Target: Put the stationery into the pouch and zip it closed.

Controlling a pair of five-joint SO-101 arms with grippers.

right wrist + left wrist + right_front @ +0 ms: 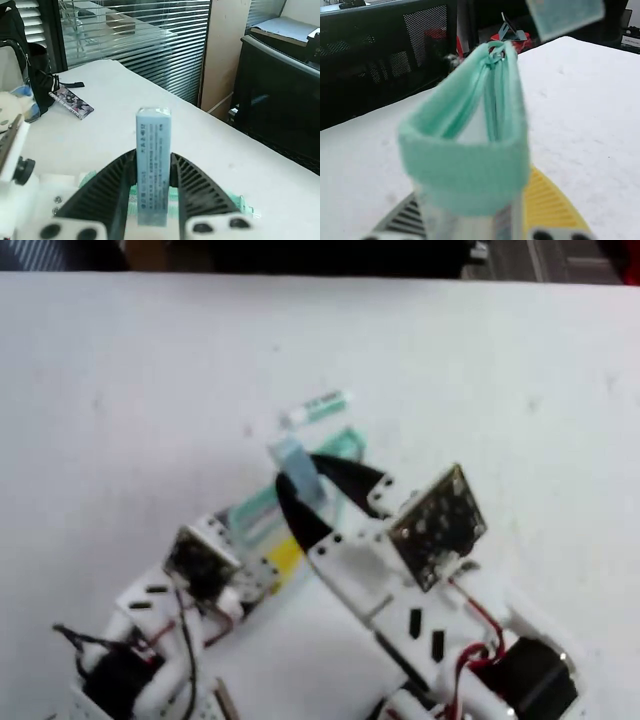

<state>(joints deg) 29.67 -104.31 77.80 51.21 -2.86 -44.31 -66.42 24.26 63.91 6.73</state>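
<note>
Your right gripper (297, 472) has its fingers clamped on the blue eraser (153, 165), poised just over the mint pouch (465, 165). Your left gripper (470, 220) pinches the pouch, its mouth unzipped and gaping. I judge you're early in the task: the eraser isn't in yet, a white-and-green pen-like item (315, 408) lies on the tabletop (120, 390) beside the pouch, and the zipping is left.

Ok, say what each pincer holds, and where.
Right pincer: blue eraser, clamped across its long sides. Left pincer: green pouch, by the end opposite the zip pull.
</note>
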